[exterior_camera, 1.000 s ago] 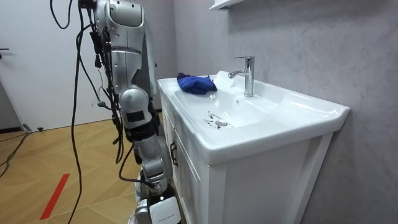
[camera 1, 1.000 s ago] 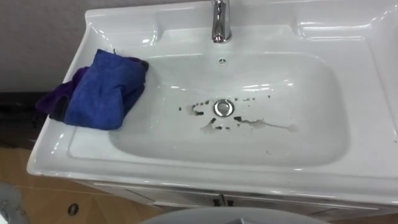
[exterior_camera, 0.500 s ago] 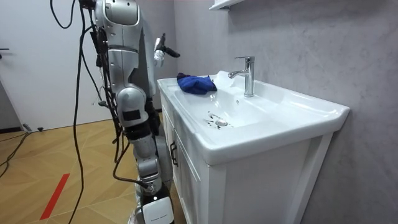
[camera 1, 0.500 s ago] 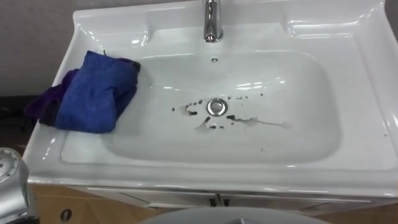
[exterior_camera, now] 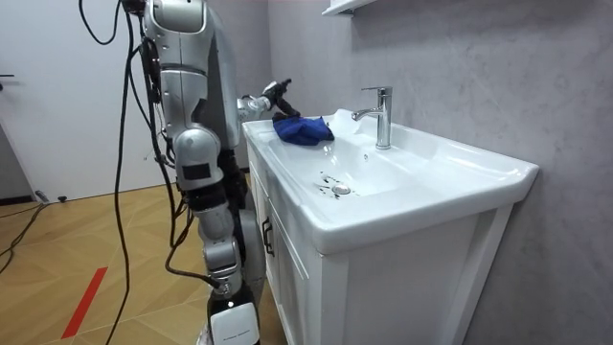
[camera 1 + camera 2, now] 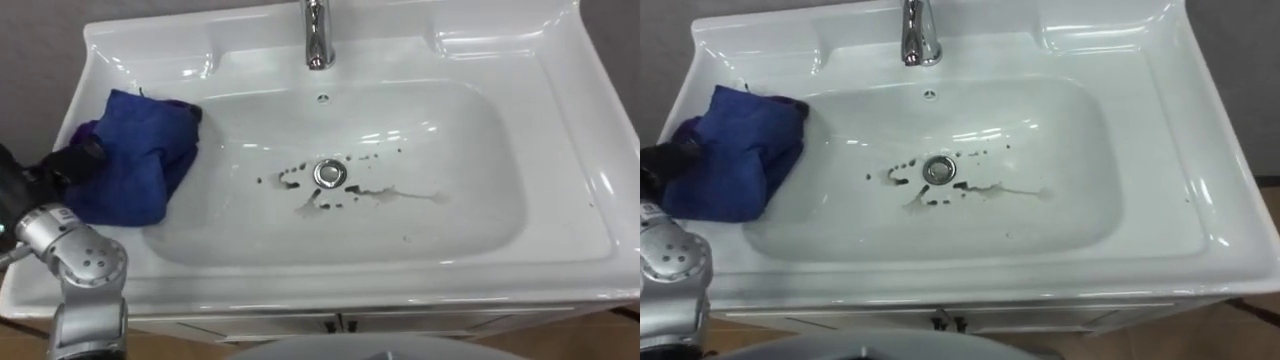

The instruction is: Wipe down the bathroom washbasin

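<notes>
Blue cloth [image 6: 135, 165], bunched with a darker purple fold under it, lies at the left of the frame, partly on the flat rim and partly over the inner slope of the white basin [image 6: 480, 200]. The bowl is not yet wiped: dark spots [image 6: 290, 178] and a thin brownish smear [image 6: 400, 193] sit around the drain [image 6: 328, 173] in the middle and run from it toward the right. The chrome tap [image 6: 317, 35] stands at the top centre, well apart from the cloth.

The left hand [image 6: 55, 168] is at the left edge of the frame, dark against the cloth's outer side. Whether it touches the cloth, and whether it is open or closing on it, I cannot tell. In the room view the robot stands at the room view's left of the white cabinet [image 5: 287, 278] that carries the basin, with this arm stretched over the rim toward the cloth.

I judge that the step in hand is the taking of the cloth, so the task is only at its beginning. The next move calls for a firm hold on the bunched fabric, then for bringing it down the slope to the stains by the drain and rubbing there with some pressure. The cloth looks thick and soft, so a loose hold may let a part of it slip out.
</notes>
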You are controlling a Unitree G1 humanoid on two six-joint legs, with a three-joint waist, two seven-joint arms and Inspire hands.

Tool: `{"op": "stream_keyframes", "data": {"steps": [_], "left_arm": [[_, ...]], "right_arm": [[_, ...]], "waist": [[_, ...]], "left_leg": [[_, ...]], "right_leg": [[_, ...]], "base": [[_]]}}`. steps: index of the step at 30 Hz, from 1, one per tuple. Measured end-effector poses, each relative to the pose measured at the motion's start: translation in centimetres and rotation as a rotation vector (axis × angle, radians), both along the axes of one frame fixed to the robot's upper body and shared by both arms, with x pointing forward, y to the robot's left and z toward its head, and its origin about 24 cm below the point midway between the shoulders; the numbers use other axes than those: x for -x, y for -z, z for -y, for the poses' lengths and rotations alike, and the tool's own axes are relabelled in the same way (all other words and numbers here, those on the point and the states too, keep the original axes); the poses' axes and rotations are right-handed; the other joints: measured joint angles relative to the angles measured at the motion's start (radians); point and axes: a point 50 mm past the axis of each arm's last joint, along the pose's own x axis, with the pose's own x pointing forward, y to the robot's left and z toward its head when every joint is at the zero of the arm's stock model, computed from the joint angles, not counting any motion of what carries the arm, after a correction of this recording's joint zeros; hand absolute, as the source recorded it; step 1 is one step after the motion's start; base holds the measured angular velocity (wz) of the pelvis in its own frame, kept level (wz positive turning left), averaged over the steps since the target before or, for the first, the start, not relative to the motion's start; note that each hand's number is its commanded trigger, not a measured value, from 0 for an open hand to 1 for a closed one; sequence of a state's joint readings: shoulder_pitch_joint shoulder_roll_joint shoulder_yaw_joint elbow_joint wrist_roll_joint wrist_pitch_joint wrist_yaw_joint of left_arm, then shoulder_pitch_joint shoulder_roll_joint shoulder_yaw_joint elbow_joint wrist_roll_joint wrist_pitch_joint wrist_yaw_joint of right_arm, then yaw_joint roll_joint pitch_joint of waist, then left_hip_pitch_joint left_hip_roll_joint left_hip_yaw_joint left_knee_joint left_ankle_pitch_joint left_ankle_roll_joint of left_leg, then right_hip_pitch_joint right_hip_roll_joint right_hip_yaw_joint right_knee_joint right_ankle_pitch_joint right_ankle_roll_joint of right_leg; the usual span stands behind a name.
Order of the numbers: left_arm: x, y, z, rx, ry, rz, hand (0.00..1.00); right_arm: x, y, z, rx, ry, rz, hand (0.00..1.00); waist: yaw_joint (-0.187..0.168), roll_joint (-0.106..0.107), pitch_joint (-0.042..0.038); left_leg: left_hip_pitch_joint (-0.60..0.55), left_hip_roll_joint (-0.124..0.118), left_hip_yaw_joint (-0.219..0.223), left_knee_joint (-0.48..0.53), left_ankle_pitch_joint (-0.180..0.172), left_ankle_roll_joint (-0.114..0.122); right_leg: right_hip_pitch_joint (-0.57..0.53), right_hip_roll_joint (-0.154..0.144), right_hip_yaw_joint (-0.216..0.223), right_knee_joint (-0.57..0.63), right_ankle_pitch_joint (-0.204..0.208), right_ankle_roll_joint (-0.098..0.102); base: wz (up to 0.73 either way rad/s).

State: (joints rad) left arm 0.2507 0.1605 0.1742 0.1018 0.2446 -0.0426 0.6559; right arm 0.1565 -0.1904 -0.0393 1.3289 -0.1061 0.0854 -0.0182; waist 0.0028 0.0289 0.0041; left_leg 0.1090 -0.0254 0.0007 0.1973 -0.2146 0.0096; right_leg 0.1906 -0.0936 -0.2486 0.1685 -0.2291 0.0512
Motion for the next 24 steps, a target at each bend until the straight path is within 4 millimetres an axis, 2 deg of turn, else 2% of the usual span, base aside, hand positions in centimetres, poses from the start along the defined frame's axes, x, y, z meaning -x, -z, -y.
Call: {"op": "stream_keyframes", "data": {"steps": [11,15,24], "left_arm": [[-0.2,1.0,2.1,0.050,0.066,-0.028,0.00],[-0.3,1.0,2.1,0.051,0.078,-0.031,0.00],[-1.3,-1.1,2.4,-0.037,0.132,0.034,0.00]], "right_arm": [[0.2,0.1,-0.4,-0.005,-0.031,-0.020,0.00],[-0.5,0.2,-0.5,-0.008,-0.033,-0.011,0.00],[-0.7,0.2,-0.7,-0.005,-0.041,-0.002,0.00]], "waist": [[-0.010,0.018,-0.0009],[-0.026,0.013,-0.0014],[-0.025,0.007,-0.0009]], "left_leg": [[0.018,0.013,0.021,-0.014,0.000,-0.002],[0.021,0.013,0.030,-0.018,0.001,-0.002],[0.021,0.013,0.038,-0.016,0.001,-0.002]], "right_leg": [[0.002,0.010,0.011,0.001,0.006,-0.006],[0.002,0.011,0.022,0.001,0.006,-0.006],[0.001,0.011,0.039,0.001,0.006,-0.006]], "base": [[-0.05],[-0.05],[-0.03]]}}
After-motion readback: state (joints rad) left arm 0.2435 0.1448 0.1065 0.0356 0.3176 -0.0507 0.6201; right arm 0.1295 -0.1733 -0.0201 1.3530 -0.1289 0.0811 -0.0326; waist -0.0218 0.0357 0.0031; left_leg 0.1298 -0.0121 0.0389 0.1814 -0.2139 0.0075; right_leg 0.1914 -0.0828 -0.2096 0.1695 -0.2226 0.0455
